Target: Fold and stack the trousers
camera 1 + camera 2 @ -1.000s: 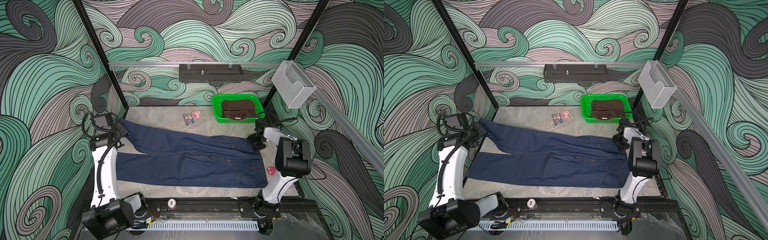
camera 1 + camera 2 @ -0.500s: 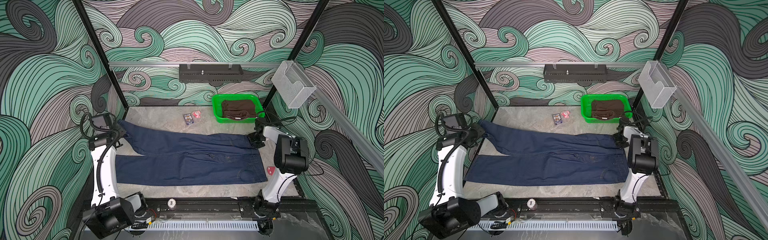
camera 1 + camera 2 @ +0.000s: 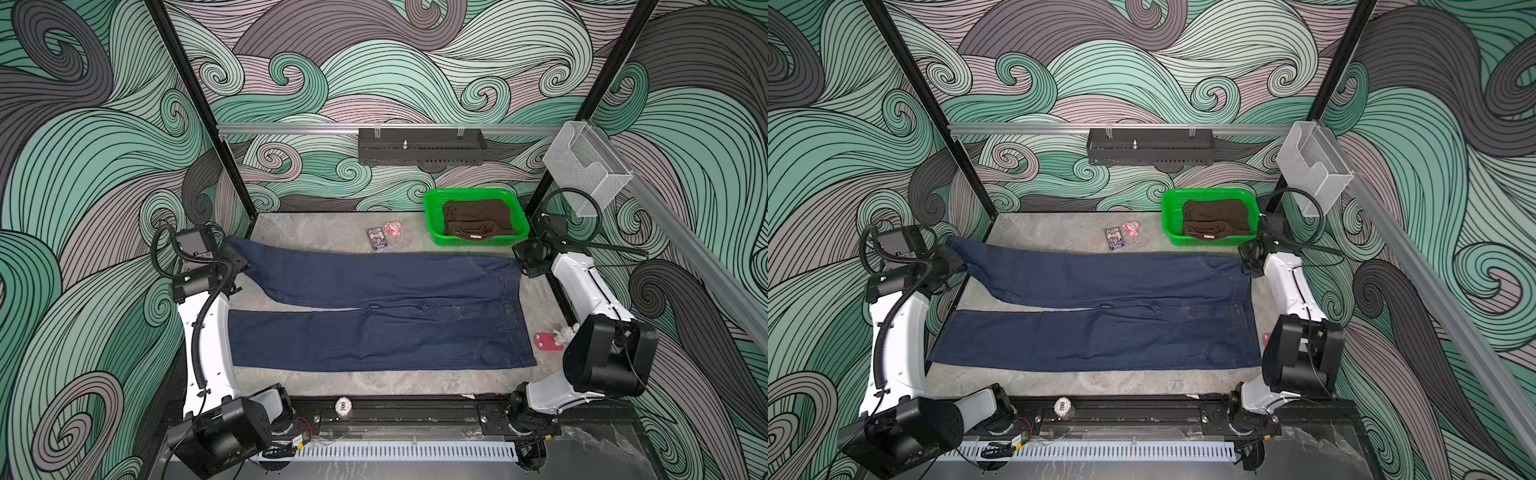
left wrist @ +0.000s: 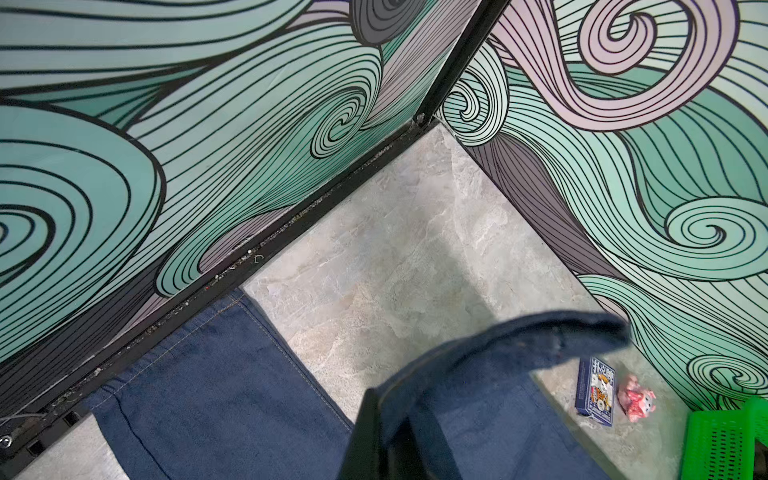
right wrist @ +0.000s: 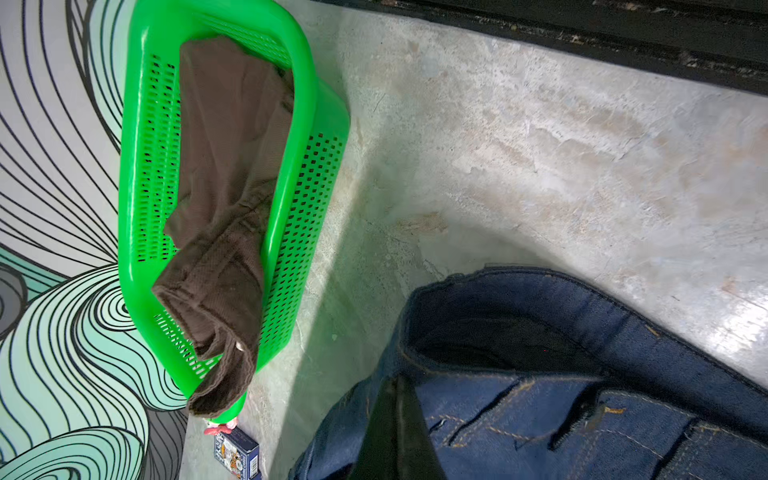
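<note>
The trousers [image 3: 374, 336] [image 3: 1100, 340] are long navy jeans spread flat across the table, legs to the left and waist to the right. My left gripper [image 3: 237, 262] [image 3: 956, 259] is shut on the hem of the far leg at the back left. In the left wrist view that hem [image 4: 519, 345] hangs lifted off the table from the left gripper [image 4: 386, 415]. My right gripper [image 3: 524, 266] [image 3: 1246, 259] is shut on the far corner of the waistband. The right wrist view shows the right gripper [image 5: 397, 399] pinching the denim [image 5: 582, 424] below the open waist.
A green basket [image 3: 432, 208] [image 5: 299, 174] holding a brown garment [image 3: 476, 216] stands at the back right, close to the right gripper. A blue card box [image 3: 377, 239] and pink toy [image 3: 392, 228] lie behind the jeans. A red tag [image 3: 547, 343] lies beside the waist, a poker chip [image 3: 344, 405] on the front rail.
The right gripper has shut on the waistband corner and drawn it toward the back, straightening the far leg. The left gripper still holds the hem, nearly unmoved.
</note>
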Available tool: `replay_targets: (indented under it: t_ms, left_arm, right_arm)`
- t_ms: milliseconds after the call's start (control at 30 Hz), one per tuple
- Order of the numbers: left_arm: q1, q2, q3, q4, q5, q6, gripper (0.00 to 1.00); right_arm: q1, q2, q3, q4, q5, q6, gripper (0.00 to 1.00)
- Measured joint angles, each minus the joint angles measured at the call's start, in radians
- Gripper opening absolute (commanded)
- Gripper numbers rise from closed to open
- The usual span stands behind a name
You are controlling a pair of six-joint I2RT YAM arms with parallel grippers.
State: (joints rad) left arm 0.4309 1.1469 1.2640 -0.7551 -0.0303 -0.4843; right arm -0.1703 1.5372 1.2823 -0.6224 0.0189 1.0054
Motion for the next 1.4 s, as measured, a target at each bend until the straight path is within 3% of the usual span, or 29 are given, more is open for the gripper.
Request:
replay_targets:
  t_ms: [400,567,733,1033,1400]
  left_arm:
    - [0.036,-0.023,0.002,0.051,-0.029,-0.040,0.00]
    - [0.042,-0.014,0.001,0.136,-0.029,-0.067,0.00]
    - [0.044,0.016,-0.048,0.251,-0.017,-0.080,0.00]
    - [0.045,0.186,-0.090,0.311,0.024,-0.132,0.00]
    - [0.036,0.358,0.002,0.357,0.032,-0.163,0.00]
  right_arm:
    - [-0.040,-0.024,0.036,-0.062,0.006,-0.012,0.00]
    - [-0.040,0.050,0.150,-0.064,0.035,-0.010,0.00]
    - [-0.033,0.166,0.166,-0.039,0.057,0.004,0.00]
    - [0.015,0.360,0.159,0.008,0.073,0.036,0.00]
    - [0.027,0.384,0.214,0.022,0.087,0.059,0.00]
